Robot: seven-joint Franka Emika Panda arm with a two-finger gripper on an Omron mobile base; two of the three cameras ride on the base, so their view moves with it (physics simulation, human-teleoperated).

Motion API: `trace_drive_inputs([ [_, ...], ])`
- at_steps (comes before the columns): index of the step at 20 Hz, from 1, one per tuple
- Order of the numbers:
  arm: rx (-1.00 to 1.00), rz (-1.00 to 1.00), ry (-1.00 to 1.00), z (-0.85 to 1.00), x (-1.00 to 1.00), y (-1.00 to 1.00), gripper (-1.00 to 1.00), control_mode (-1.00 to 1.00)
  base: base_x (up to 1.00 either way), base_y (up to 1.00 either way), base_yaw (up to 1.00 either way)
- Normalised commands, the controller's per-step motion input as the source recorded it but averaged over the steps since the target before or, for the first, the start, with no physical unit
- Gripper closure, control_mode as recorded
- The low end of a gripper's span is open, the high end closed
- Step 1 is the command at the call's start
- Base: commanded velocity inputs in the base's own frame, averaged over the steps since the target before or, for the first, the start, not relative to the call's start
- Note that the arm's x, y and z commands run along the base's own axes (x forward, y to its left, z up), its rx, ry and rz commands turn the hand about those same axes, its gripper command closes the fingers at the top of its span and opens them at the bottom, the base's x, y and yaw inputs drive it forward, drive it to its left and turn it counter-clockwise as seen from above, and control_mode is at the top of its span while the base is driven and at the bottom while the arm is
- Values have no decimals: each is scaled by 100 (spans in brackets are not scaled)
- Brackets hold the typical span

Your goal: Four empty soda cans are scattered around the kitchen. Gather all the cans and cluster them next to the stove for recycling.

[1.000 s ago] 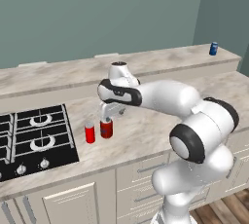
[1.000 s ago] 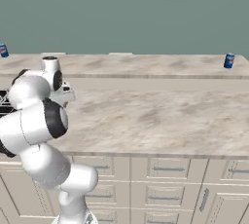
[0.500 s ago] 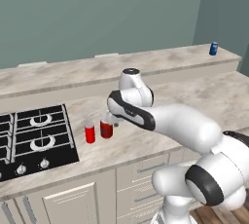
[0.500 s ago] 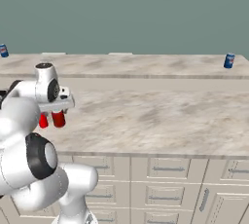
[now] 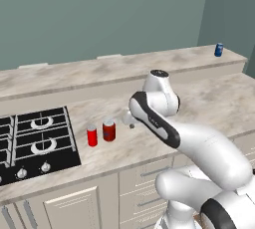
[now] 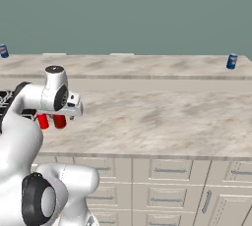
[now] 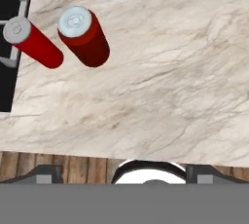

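Note:
Two red soda cans stand side by side on the counter just right of the stove [image 5: 35, 138]: a slim one [image 5: 92, 136] and a wider one [image 5: 109, 130]. From above I see their silvery tops, the slim can [image 7: 34, 44] at the stove's edge [image 7: 12, 4] and the wide can [image 7: 85, 37] beside it. My gripper [image 5: 129, 122] hangs open and empty a little right of them, above the counter, its fingertips [image 7: 46, 173] spread wide. One blue can [image 5: 218, 50] stands on the raised back ledge at far right. Another blue can [image 6: 3, 51] sits on the ledge far left.
The marble counter [image 5: 214, 98] stretches right of the stove, with a raised ledge [image 5: 99, 68] along the wall behind it. Cabinet drawers [image 6: 167, 171] run below the front edge. My own arm hides part of the stove in the right base view.
The hand has risen and swung right, away from the wide red can, which now stands free beside the slim one. Both cans stay where they were.

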Motion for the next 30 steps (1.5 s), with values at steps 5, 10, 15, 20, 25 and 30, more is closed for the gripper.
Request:
trace_drive_inputs([
  [5, 0, -22, -1, 6, -23, -33, -100, -100, 0, 0, 0],
  [10, -5, -21, 0, 7, -23, -23, -100, -100, 0, 0, 0],
  [15, -3, -16, 2, 4, -7, -8, -100, -100, 0, 0, 0],
  [20, 0, 0, 0, 0, 0, 0, -100, -100, 0, 0, 0],
  [25, 0, 0, 0, 0, 0, 0, -100, 100, -2, 0, 0],
  [30, 0, 0, 0, 0, 0, 0, -100, 100, -41, -5, -12],
])
